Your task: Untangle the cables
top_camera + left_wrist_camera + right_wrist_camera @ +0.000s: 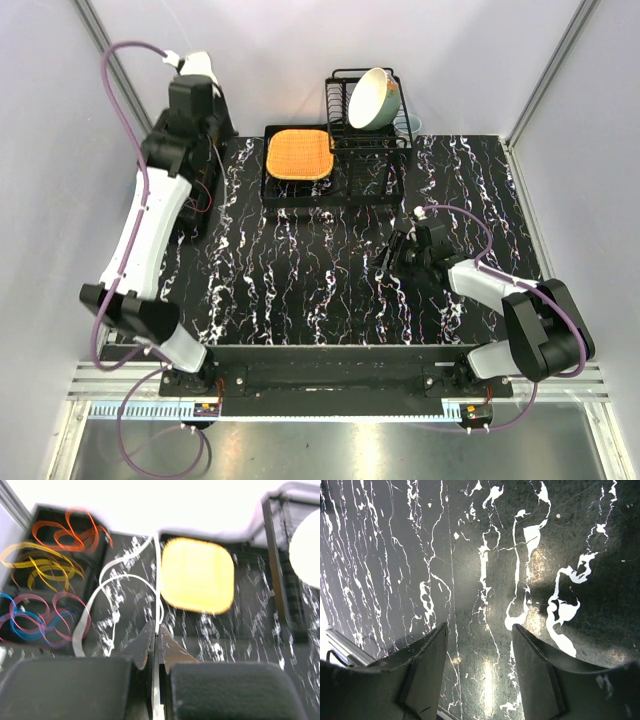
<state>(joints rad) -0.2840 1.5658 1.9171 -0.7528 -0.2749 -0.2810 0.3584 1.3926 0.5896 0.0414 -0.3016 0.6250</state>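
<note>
Several cable loops lie at the left in the blurred left wrist view: orange (pixel 65 532) farthest, yellow (pixel 42 562) below it, and blue (pixel 30 625) mixed with pink-red (pixel 75 615) nearest. A white cable (pixel 117 580) loops across the dark marbled table and runs into my left gripper (pixel 156 630), whose jaws are shut on it. In the top view the left arm hides most of the cables, and the left gripper (pixel 205 195) sits at the table's far left. My right gripper (pixel 480 645) is open and empty, close over bare table at centre right (pixel 405 250).
A yellow pad (pixel 299 154) lies in a black tray (pixel 285 192) at the back centre. A black dish rack (pixel 370 150) holding a white bowl (pixel 372 98) stands to its right. Grey walls close in on both sides and the back.
</note>
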